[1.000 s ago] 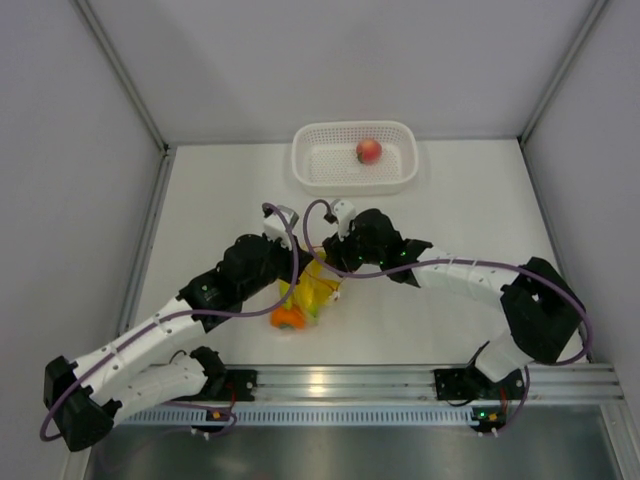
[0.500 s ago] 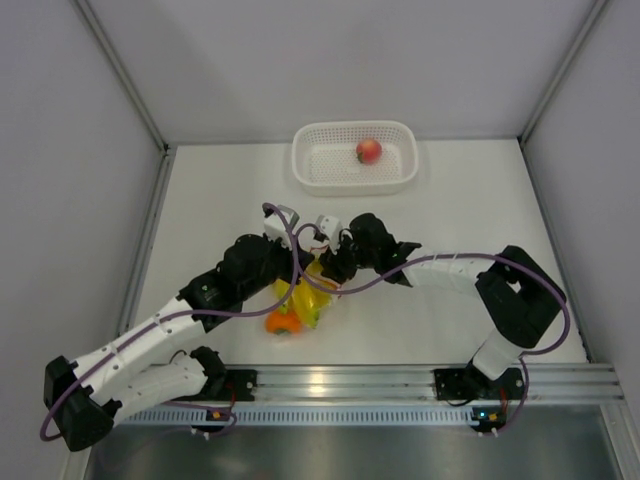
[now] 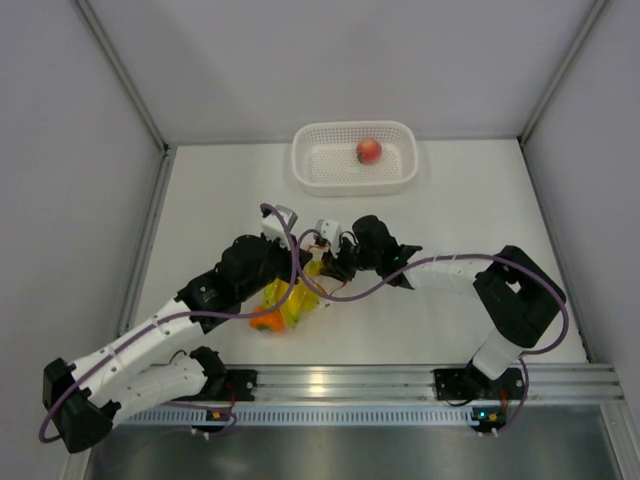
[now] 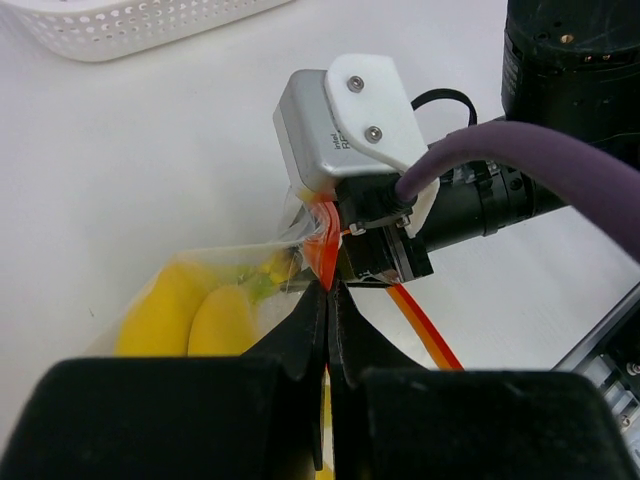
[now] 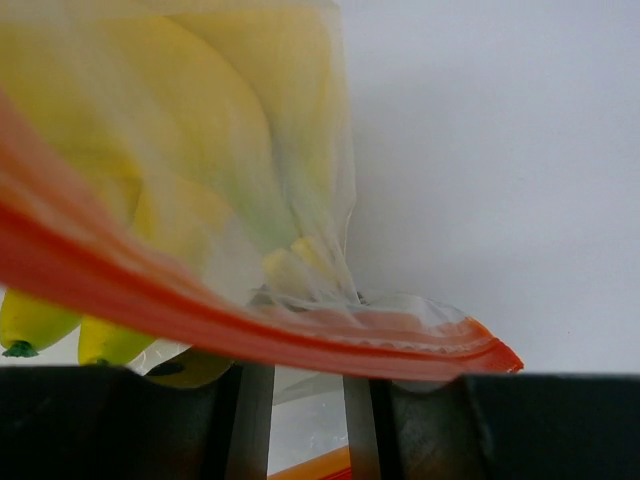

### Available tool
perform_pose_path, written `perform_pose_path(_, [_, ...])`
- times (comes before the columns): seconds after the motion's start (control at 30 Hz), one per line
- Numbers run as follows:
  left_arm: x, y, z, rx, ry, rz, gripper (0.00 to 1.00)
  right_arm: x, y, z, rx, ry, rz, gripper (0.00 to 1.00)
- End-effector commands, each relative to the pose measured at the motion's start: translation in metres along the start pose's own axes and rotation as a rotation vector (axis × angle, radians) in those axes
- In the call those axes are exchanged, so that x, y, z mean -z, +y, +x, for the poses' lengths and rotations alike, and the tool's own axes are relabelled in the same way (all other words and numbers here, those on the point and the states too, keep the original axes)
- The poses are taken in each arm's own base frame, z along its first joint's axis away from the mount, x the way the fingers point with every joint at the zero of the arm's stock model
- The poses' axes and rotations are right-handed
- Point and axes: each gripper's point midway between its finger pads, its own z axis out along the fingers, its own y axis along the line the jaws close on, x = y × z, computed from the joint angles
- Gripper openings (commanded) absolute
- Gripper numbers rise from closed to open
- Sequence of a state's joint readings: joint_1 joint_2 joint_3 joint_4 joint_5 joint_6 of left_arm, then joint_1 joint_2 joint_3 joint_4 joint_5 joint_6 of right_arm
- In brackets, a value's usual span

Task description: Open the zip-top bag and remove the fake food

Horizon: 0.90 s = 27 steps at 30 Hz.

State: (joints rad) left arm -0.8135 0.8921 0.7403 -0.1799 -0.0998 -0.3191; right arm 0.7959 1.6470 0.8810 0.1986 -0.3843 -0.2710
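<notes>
The zip-top bag (image 3: 292, 302) lies between the two arms, with yellow bananas (image 3: 285, 305) inside and the small orange fruit (image 3: 264, 322) at its lower left end. My left gripper (image 3: 303, 272) is shut on the bag's orange-red zip strip (image 4: 324, 250), and bananas (image 4: 190, 310) show through the plastic below it. My right gripper (image 3: 329, 267) faces it from the right, right at the strip. In the right wrist view the strip (image 5: 250, 325) runs across its fingertips, and the jaws stand a narrow gap apart (image 5: 305, 372). The pink peach (image 3: 369, 151) lies in the basket.
The white perforated basket (image 3: 320, 170) stands at the back centre. Grey walls close in the table on the left, right and back. The metal rail (image 3: 400, 382) with the arm bases runs along the near edge.
My right gripper has moved left up to the bag's strip. The bag and the orange fruit have shifted left. The left gripper has kept its hold.
</notes>
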Motion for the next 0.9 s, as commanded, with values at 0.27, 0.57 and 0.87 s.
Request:
perform_pose_path(0.27, [0.004,0.001,-0.021,-0.028,-0.072,-0.015,0.00,0.009,0.005,-0.049,0.102,-0.181,-0.041,0.00])
perform_pose_path(0.57, [0.006,-0.029,-0.028,-0.108,-0.045,0.153,0.00,0.051,0.016,-0.101,0.154,-0.205,0.187,0.00])
perform_pose_path(0.87, [0.013,-0.031,-0.037,-0.142,-0.039,0.155,0.00,0.075,0.034,-0.128,0.332,-0.140,0.340,0.00])
